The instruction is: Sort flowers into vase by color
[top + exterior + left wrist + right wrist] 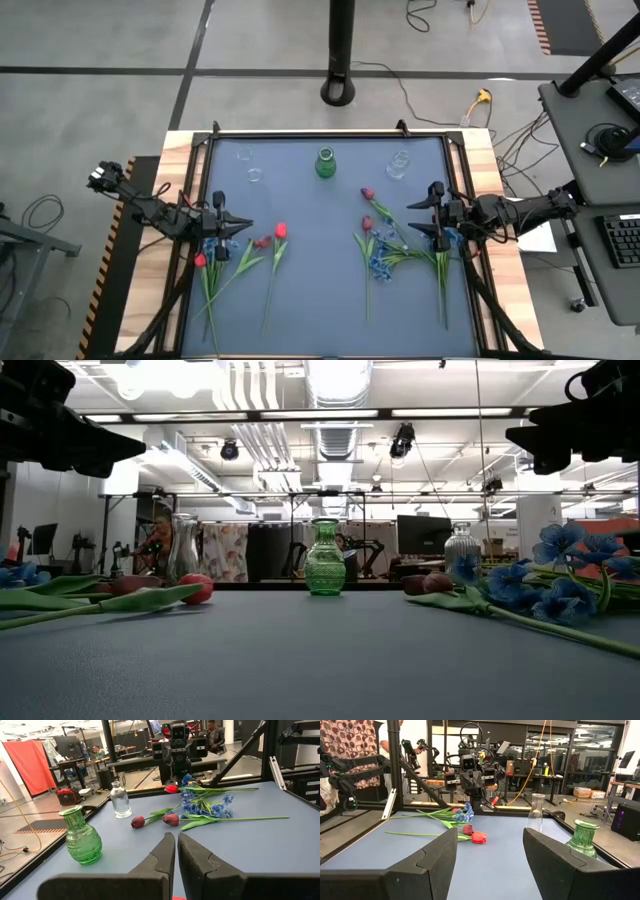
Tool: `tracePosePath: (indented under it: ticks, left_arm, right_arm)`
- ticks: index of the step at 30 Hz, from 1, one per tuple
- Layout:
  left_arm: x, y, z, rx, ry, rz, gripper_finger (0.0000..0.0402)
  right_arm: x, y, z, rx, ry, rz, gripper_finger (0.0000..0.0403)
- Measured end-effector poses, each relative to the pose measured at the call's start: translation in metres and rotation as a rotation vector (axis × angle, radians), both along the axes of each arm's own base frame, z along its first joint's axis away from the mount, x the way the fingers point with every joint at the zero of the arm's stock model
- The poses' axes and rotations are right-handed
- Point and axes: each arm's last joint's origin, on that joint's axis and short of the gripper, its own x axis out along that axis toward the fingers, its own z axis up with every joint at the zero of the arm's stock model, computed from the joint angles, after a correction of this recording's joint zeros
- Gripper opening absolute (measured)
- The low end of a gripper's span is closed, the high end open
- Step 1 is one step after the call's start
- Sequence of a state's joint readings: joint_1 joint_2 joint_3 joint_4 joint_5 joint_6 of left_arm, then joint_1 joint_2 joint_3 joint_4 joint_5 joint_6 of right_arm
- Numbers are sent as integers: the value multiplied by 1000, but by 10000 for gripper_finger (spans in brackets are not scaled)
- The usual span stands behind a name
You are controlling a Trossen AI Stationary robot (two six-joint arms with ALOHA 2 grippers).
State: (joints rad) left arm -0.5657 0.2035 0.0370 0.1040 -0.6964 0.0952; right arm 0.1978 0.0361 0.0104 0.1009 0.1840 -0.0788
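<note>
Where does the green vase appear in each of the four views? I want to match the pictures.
High view: the green vase stands at the far edge of the mat, in the middle.
Low view: centre of the picture, upright on the table.
Left wrist view: at the left, near a small clear vase.
Right wrist view: at the right, partly behind a finger.
Shared landmark: the blue mat.

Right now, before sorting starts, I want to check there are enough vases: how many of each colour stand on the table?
Green vase: 1
Clear vases: 2, one to the left and one to the right of the green one
Total: 3
</note>
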Motion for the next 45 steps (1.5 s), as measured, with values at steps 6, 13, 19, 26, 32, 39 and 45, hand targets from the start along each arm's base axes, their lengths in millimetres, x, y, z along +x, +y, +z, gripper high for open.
tracePosePath:
  ticks: [6, 13, 19, 26, 32, 39, 45]
  left_arm:
    - [0, 2, 0, 35, 0, 68, 6]
    - [-1, 6, 1, 99, 6, 199, 6]
    - [-1, 4, 6, -188, -95, 161, 6]
    - [-2, 5, 19, -337, -221, 150, 6]
    - [-2, 5, 23, -366, -260, 147, 6]
    - [0, 4, 20, -371, -240, 148, 6]
    - [3, 2, 35, -326, -312, 124, 6]
  right_arm:
    - [0, 0, 0, 0, 0, 0, 219]
    - [0, 0, 0, -1, 0, 0, 219]
    - [-1, 0, 9, 17, -97, -1, 219]
    - [-4, -1, 23, 431, -228, 74, 219]
    - [-5, -1, 23, 462, -236, 80, 219]
    - [-4, -2, 23, 464, -236, 52, 219]
    - [-5, -7, 22, 442, -263, -146, 219]
